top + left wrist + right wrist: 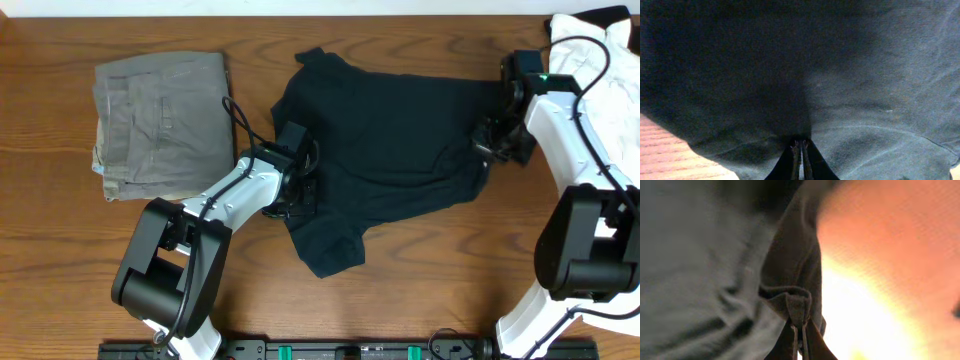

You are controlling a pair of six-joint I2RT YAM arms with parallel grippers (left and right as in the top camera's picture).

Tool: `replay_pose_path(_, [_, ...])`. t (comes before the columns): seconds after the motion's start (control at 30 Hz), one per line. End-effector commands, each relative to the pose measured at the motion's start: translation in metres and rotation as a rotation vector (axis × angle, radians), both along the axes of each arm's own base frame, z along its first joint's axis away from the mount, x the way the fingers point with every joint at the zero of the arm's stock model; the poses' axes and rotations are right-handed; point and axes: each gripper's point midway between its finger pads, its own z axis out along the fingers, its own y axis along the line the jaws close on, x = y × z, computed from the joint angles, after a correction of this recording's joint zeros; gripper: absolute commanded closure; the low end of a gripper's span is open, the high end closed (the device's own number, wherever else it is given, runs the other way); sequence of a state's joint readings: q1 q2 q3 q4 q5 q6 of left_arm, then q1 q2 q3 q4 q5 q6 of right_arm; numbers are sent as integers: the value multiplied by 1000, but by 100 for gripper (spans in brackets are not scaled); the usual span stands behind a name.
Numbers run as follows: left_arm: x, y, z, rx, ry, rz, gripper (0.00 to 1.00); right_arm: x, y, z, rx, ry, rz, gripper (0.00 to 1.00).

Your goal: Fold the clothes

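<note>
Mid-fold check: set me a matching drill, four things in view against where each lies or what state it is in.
Things:
1. black T-shirt
2. grey-green trousers
3. white garment
4. left gripper

Places or states:
A. folded, beside the left arm
B. shut on dark fabric
C. at the far edge, behind the right arm
D. spread out between the two arms

Pairs: 1-D, 2-A, 3-C, 4-B

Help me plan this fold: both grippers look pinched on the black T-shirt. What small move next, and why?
The left gripper and right gripper are each shut on the black T-shirt, which lies rumpled on the table. So probably lift both slightly and draw them apart to stretch the cloth.
</note>
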State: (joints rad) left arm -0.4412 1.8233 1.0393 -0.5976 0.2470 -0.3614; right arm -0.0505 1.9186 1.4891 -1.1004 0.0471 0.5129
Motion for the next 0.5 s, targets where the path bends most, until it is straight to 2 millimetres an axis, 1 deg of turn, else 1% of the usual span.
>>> replay_pose_path(0.0, [-1, 6, -1, 26, -5, -12, 93, -20, -21, -1, -68, 65, -95, 99])
replay_pose_path(0.23, [-1, 6, -2, 26, -5, -12, 93, -53, -52, -7, -142, 173, -175, 99])
replay_pose_path(0.47, [-1, 6, -2, 27, -2, -12, 93, -90, -70, -31, -130, 271, -248, 99])
